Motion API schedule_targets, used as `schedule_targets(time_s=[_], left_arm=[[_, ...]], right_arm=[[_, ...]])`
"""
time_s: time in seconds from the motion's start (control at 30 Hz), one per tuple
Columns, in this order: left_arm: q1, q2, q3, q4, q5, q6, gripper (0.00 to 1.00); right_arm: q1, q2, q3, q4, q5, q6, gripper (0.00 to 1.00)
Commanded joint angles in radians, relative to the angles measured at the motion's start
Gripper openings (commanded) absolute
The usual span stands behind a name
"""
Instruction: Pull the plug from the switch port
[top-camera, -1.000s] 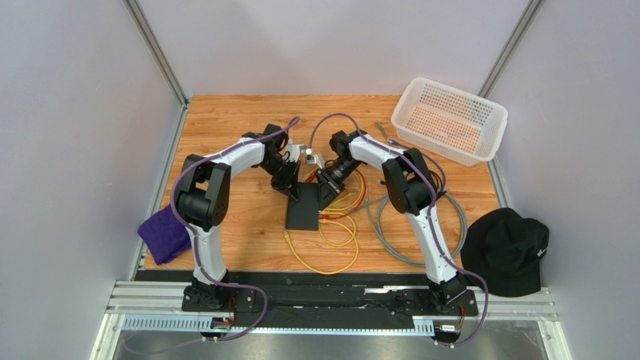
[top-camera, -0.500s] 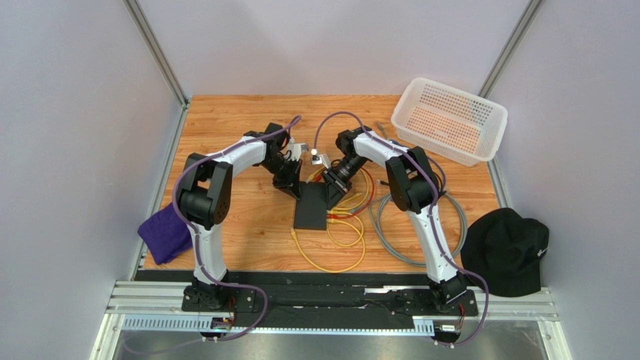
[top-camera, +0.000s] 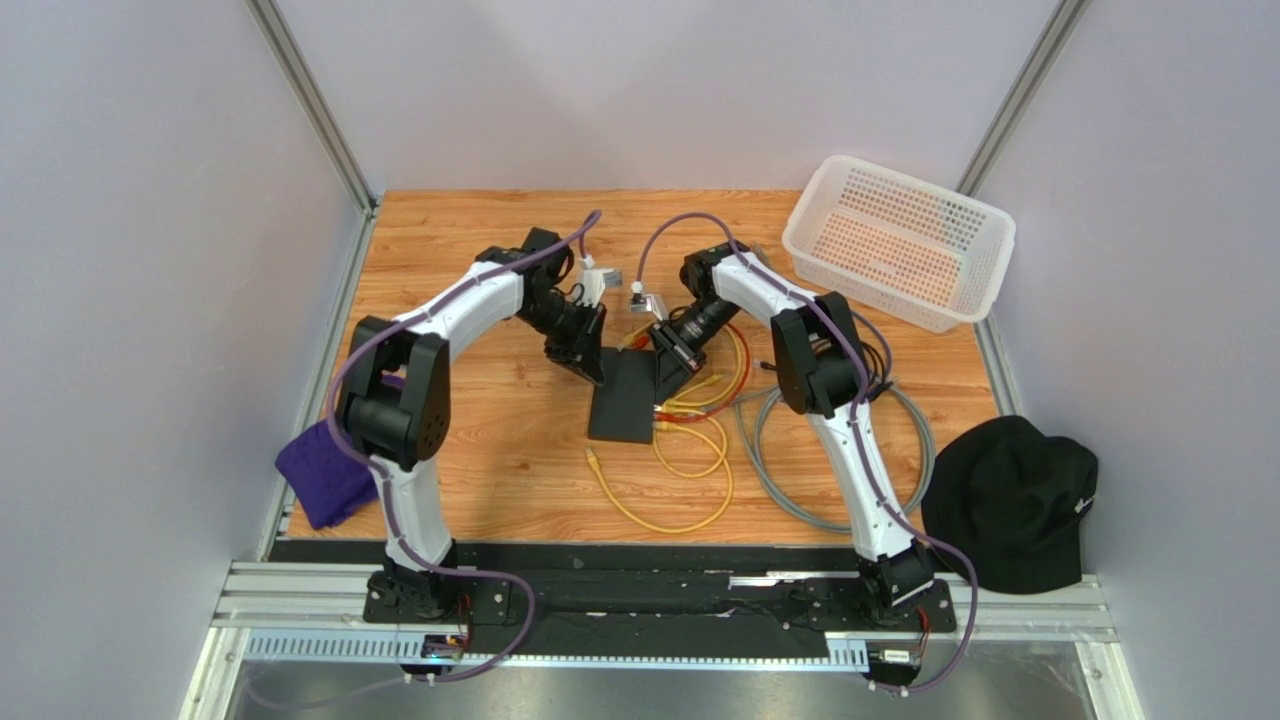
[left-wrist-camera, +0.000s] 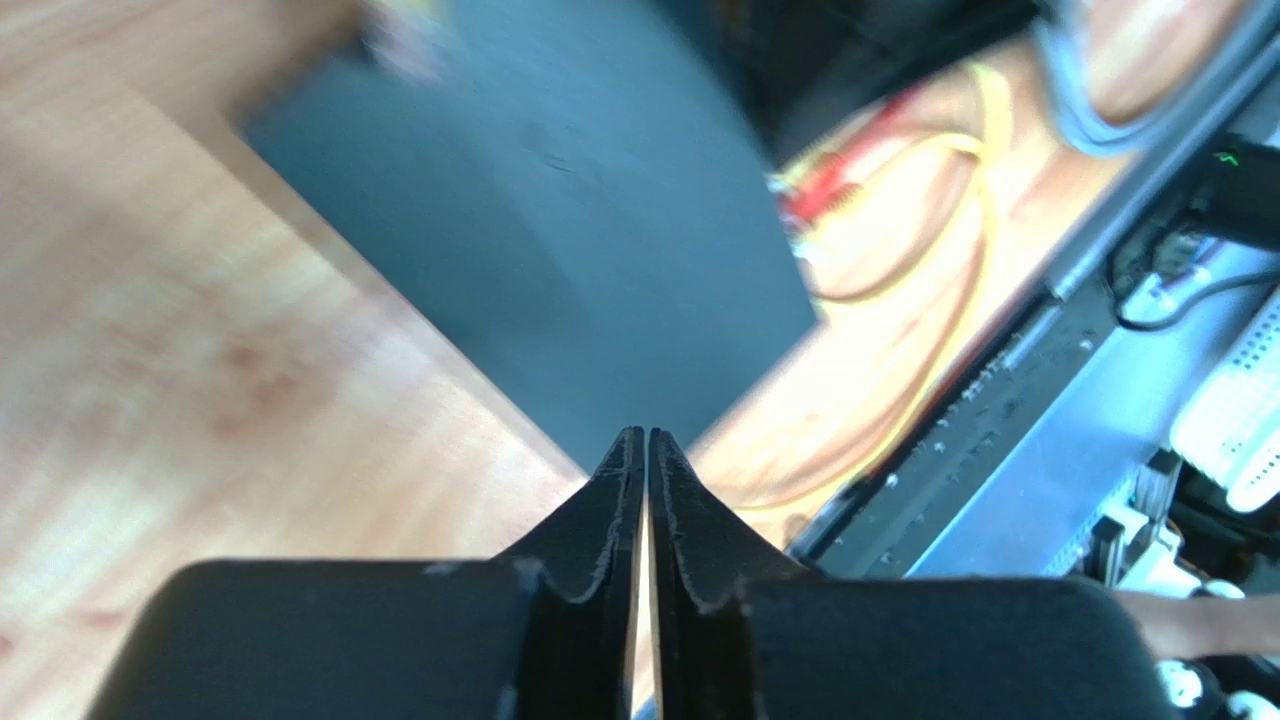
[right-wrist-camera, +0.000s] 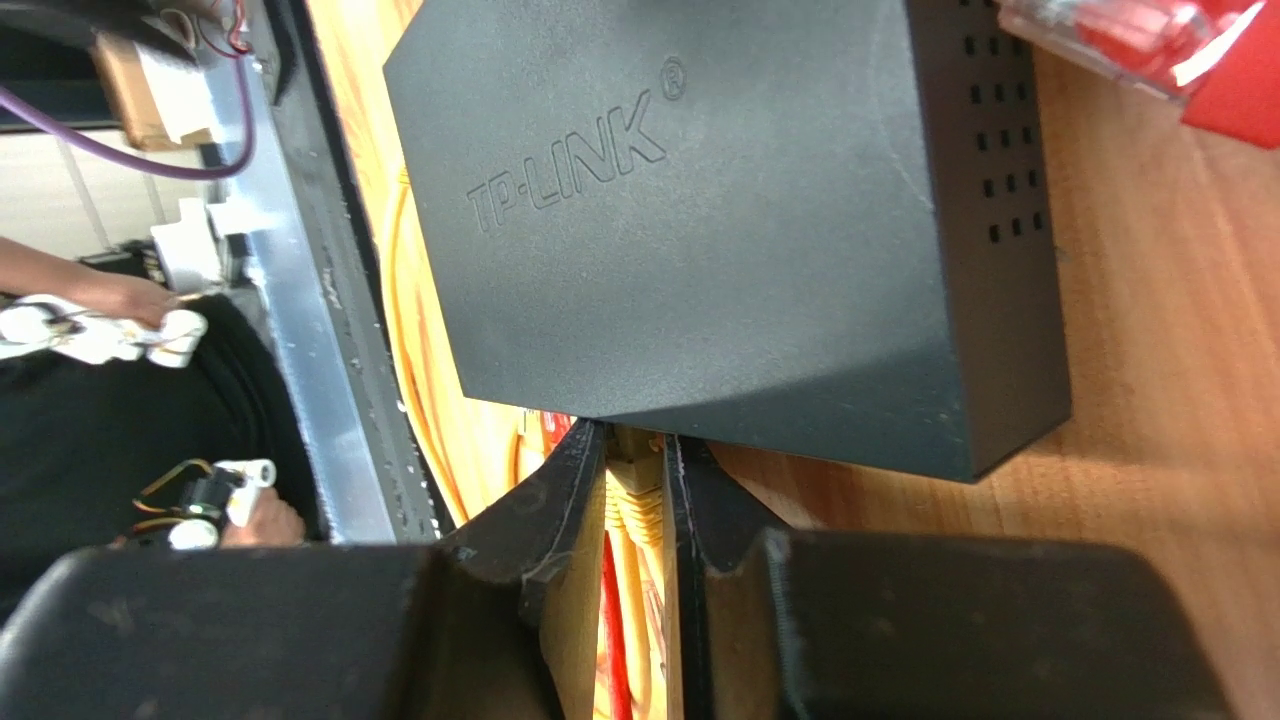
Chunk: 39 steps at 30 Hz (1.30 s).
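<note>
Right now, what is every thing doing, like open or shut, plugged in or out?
left pincer, nearly shut, empty
right pincer, shut on yellow plug
yellow plug, apparently in the switch port
switch, lying logo side up
basket, upright, empty

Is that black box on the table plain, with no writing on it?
No, the switch bears raised TP-LINK lettering on its top, plain in the right wrist view.
</note>
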Motion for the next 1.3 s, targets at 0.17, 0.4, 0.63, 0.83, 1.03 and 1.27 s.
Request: schedule_targets(time_s=[0.17,0.4,0.63,0.83,1.03,1.27], left_arm=[[-0.009,-0.132,-0.224,0.187,-0.017,-0.112,0.13],[-0.007,-0.020,-0.194,0.247,0.064,-0.231,0.03],[0.003,0.163,-0.095,0.117,-0.079,-0.212,0.00],[0.009,0.158,-0.104,0.083,-0.111,-0.172,0.00],[0.025,0.112,-0.072,0.078,-0.035,-0.114,0.00],[0.034,-0.004,-0.052,0.072,0.044,-0.049,0.01]], right_arm=[[-0.006,0.004,-0.028,0.072,-0.082,0.211,0.00],[0.096,-0.035,-0.044,0.174,-0.055,0.305,0.00],[0.086,0.021,0.022,0.021,0.063,0.209,0.00],[0.054,0.088,0.092,-0.286,0.057,-0.018,0.00],[0.023,0.058,0.130,-0.259,-0.010,-0.014,0.00],[0.006,-0.145,0.064,-0.104,0.305,-0.012,0.00]])
